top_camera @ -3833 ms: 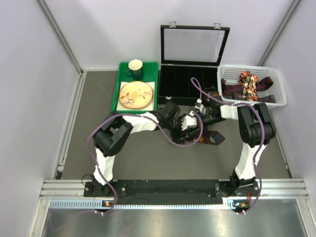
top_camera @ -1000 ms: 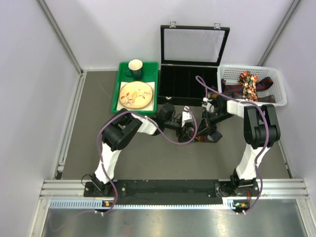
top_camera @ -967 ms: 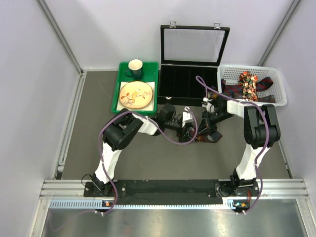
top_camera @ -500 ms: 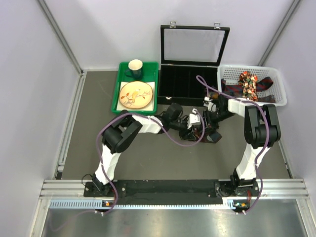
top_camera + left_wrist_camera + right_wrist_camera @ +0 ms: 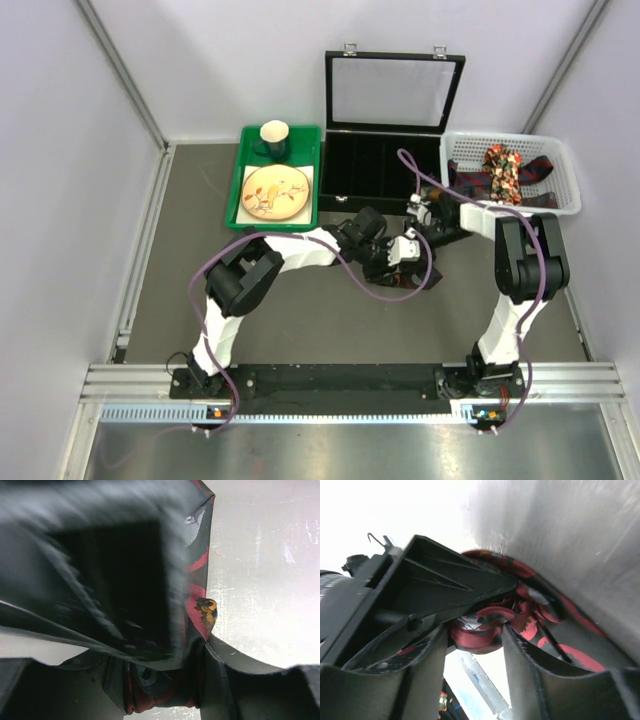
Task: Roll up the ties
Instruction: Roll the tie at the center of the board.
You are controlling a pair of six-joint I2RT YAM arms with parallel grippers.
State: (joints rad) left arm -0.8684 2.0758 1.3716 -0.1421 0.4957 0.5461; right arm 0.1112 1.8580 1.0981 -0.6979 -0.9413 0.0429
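From my left wrist, my left gripper (image 5: 162, 675) is pinched on the tie (image 5: 197, 612), with a small rolled bit stuffed tight between my two fingers. The rest of the cloth runs up and away from me, so its long way goes from my fingers toward the far side of this view. It looks soft, thin, floppy and a bit slippery, so I think the roll will pop loose if nobody holds it. The best place to hold is right across the roll. From my right wrist, my right gripper (image 5: 475, 640) has a finger on each side of the red roll, but I cannot tell if it is squeezing. From the top, both grippers meet mid-table (image 5: 200, 260) and hide the tie, so which way it points there I cannot tell. The other ties (image 5: 500, 165) sit in the white basket (image 5: 562, 196).
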